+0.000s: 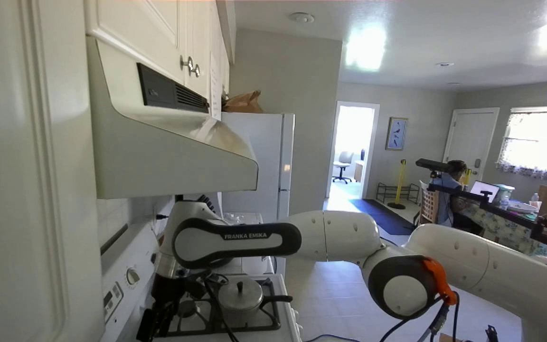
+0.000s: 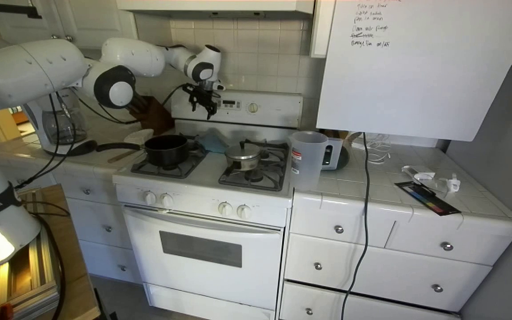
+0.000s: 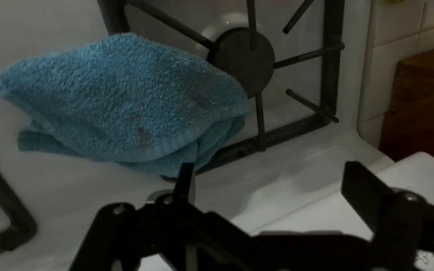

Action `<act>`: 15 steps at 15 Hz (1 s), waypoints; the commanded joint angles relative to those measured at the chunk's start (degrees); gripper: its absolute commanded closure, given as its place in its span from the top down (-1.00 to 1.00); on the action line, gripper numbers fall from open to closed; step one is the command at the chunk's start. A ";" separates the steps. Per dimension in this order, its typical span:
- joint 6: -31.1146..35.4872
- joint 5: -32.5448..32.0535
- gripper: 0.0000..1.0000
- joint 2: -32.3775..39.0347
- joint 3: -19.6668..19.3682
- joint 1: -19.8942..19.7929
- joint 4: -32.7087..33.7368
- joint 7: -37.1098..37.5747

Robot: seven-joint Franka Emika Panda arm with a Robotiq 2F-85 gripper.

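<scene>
Nearest, in the wrist view, we see the gripper point(image 3: 268, 175) with its 2 fingers point(image 3: 360, 190) spread wide and the white stove point(image 3: 247, 195) showing between them. Below and apart from it, the blue cloth point(image 3: 126, 98) lies loosely folded on the stove, 1 side over the edge of a burner grate point(image 3: 330, 75). In an exterior view we find it between and behind the black saucepan point(image 2: 167, 158) and the silver pot point(image 2: 242, 165). The saucepan sits upright on a grate, its inside too dark for us to read. The pot wears its lid point(image 2: 242, 152) in both exterior views, so its contents are hidden. Just beside the stove, the translucent pitcher point(image 2: 307, 162) stands upright on the counter point(image 2: 345, 186); we cannot tell whether it holds anything. On the opposite side, handles point(image 2: 140, 106) slant out of the wooden knife block point(image 2: 158, 118), and the coffee maker point(image 2: 38, 122) houses a glass carafe point(image 2: 65, 129) whose contents we cannot make out. Farther off, a brown paper bag point(image 1: 245, 103) sits on top of the refrigerator point(image 1: 266, 147), its contents hidden too. Farthest, a tub point(image 1: 505, 191) stands near the laptop point(image 1: 482, 186) on the table point(image 1: 501, 228).
</scene>
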 commanded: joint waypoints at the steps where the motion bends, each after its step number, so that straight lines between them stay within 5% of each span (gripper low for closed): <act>1: -0.28 -0.81 1.00 1.90 -2.24 1.54 0.99 11.85; 5: -0.78 -1.12 1.00 3.38 -4.64 2.14 1.28 23.89; 15: 2.39 -2.62 1.00 8.94 -8.43 1.82 2.11 34.43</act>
